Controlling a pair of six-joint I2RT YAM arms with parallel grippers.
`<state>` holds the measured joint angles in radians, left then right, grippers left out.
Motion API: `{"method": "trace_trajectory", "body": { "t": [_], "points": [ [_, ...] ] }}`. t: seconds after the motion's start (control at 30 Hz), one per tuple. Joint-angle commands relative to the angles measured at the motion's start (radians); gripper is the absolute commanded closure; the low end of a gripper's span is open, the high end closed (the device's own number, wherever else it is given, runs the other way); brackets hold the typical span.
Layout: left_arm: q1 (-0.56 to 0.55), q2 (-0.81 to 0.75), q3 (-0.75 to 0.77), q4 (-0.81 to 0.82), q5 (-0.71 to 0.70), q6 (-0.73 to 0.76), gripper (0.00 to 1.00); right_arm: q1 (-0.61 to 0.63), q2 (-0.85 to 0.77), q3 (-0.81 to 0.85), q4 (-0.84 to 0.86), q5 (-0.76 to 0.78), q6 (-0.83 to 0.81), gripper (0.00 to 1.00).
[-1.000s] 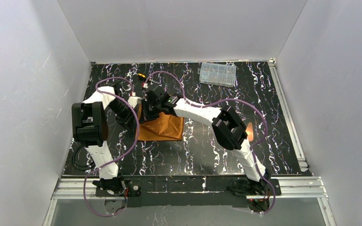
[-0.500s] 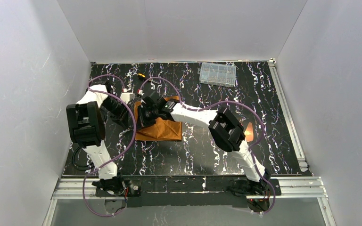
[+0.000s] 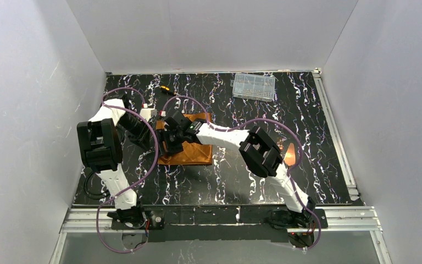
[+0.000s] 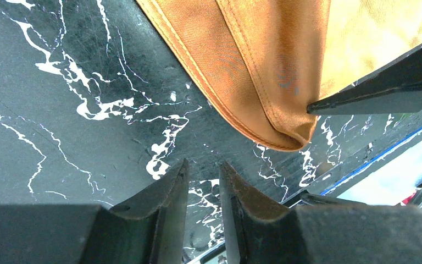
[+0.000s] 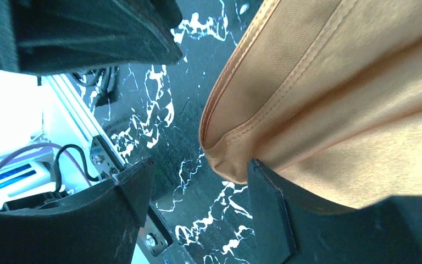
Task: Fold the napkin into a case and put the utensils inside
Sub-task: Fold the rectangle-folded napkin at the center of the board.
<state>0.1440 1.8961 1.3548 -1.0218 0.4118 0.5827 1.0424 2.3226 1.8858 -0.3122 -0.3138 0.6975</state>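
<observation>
Napkin (image 3: 191, 154) is folded to a layered rectangle at centre-left of the top view, not a finished case yet. Right tool (image 5: 200, 168) is wide, with the cloth corner loose between its jaws. Left tool (image 4: 203, 165) is narrow and empty, just off the cloth. Utensils (image 3: 290, 154) are mid-right, well apart, not loaded. Black white-veined desk (image 3: 236, 181), white walls (image 3: 214, 33), clear compartment box (image 3: 254, 86) upper right.

- napkin (image 3: 195, 154): plain rust-orange, paler golden-orange where the light strikes it; hem the same colour
- table (image 3: 236, 181): black with white marble-like veining
- left arm (image 3: 112, 115), right arm (image 3: 225, 135): white shells, black joints
- cable (image 5: 19, 155): purple
- compartment box (image 3: 253, 86): clear
- walls (image 3: 209, 33): plain pale grey-white
</observation>
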Motion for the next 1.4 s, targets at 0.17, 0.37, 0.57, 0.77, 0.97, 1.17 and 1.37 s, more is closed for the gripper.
{"method": "trace_trajectory", "body": {
  "t": [0.17, 0.37, 0.57, 0.77, 0.97, 1.17, 1.37],
  "points": [
    [0.001, -0.045, 0.062, -0.065, 0.066, -0.020, 0.75, -0.162, -0.204, -0.051, 0.054, -0.051, 0.015, 0.25],
    [-0.008, -0.064, 0.085, -0.147, 0.174, 0.002, 0.75, -0.252, -0.277, -0.114, 0.013, -0.010, -0.017, 0.23],
    [-0.092, -0.087, 0.047, -0.142, 0.225, -0.034, 0.76, -0.323, -0.264, -0.070, -0.170, 0.137, -0.133, 0.28],
    [-0.180, -0.096, -0.026, -0.107, 0.231, -0.007, 0.78, -0.326, -0.295, -0.185, -0.191, 0.137, -0.128, 0.41],
    [-0.195, -0.111, -0.117, -0.016, 0.083, 0.017, 0.84, -0.311, -0.411, -0.434, -0.071, 0.094, -0.071, 0.54],
    [-0.185, -0.147, -0.173, 0.013, 0.003, 0.029, 0.93, -0.304, -0.451, -0.498, -0.083, 0.121, -0.086, 0.46],
    [-0.160, -0.164, -0.186, 0.035, -0.028, 0.022, 1.00, -0.304, -0.468, -0.452, -0.163, 0.242, -0.151, 0.36]
  ]
}}
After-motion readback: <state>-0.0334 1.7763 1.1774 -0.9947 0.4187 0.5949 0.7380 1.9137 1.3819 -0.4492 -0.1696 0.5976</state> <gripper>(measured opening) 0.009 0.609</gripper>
